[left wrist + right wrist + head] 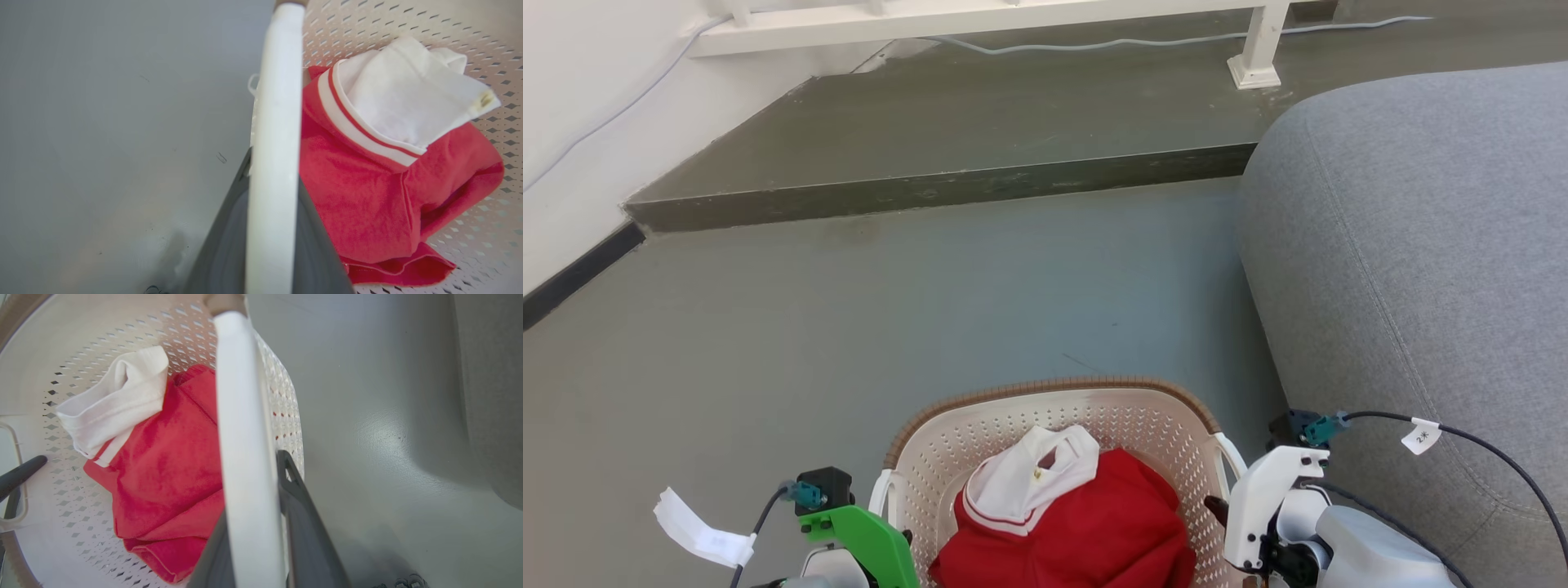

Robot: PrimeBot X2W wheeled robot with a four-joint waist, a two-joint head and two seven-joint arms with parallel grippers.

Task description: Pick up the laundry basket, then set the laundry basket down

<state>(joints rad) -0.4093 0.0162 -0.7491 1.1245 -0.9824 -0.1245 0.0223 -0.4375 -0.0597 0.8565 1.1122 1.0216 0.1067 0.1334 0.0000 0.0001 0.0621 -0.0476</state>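
As left pincer (273, 173) and right pincer (254, 484) clamp smooth white handles (277, 81), the perforated laundry basket (980, 431) holds cloth (1094, 527).

The laundry basket (947, 445) is perforated cream, brown-rimmed; the shirt (1094, 523) red with a white collar.
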